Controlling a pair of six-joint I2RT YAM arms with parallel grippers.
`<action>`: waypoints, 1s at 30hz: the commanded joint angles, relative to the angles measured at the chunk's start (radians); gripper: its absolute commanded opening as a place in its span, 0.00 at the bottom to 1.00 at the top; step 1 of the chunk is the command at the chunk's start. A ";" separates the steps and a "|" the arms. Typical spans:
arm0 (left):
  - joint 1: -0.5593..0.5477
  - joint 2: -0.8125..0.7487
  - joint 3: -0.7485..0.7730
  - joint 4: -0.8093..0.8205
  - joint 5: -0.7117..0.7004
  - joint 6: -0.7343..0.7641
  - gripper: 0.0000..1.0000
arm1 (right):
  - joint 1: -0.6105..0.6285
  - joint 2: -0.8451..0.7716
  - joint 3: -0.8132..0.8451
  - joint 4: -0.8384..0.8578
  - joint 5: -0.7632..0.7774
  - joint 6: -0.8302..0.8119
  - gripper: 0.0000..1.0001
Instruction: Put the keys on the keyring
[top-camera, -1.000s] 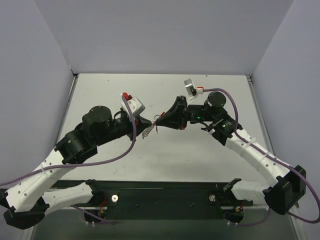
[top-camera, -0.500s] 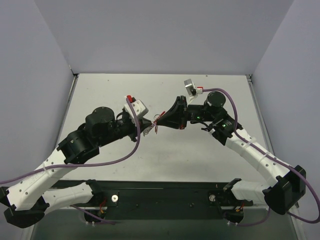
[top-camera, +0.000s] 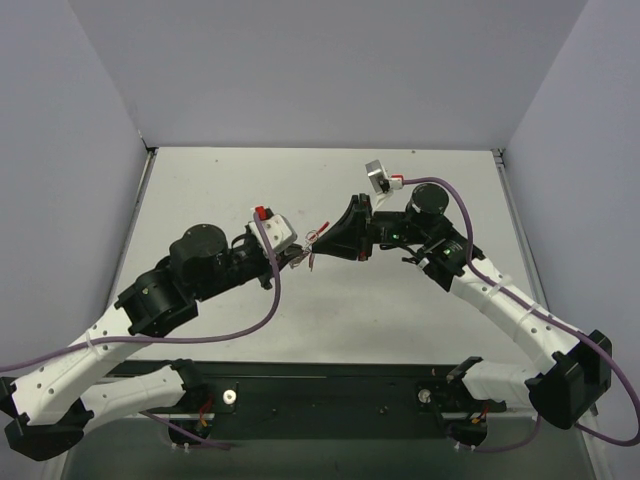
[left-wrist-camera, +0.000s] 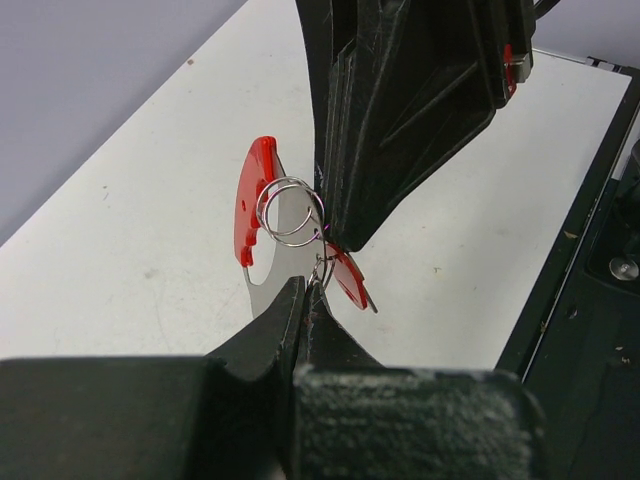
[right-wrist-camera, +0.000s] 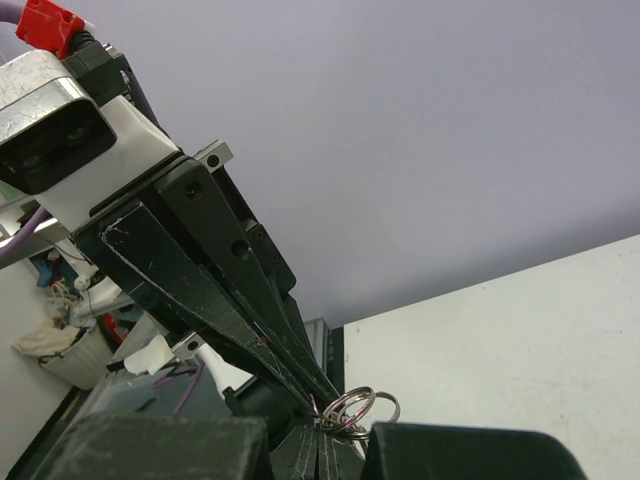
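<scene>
Both arms reach inward with bent elbows, and their claws meet tip to tip above the middle of the table (top-camera: 420, 320), about midway between its left and right edges. The left gripper (top-camera: 298, 259) points toward the far right corner. Its jaws are pressed together, pinching the small wire loop by the keys (left-wrist-camera: 350, 283), one of which has a red tag. The right gripper (top-camera: 326, 238) points left and is clenched on the keyring (left-wrist-camera: 256, 198). The keyring's red arc and silver rings hang in the air between the two tips, clear of the tabletop.
</scene>
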 joint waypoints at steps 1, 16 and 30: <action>0.008 -0.005 -0.013 -0.038 -0.097 0.065 0.00 | 0.000 -0.031 0.053 0.099 -0.057 -0.004 0.00; -0.051 0.027 -0.019 -0.065 -0.241 0.132 0.00 | 0.000 -0.039 0.052 0.080 -0.051 -0.016 0.00; -0.092 0.062 -0.010 -0.085 -0.348 0.155 0.00 | 0.000 -0.048 0.049 0.065 -0.042 -0.028 0.00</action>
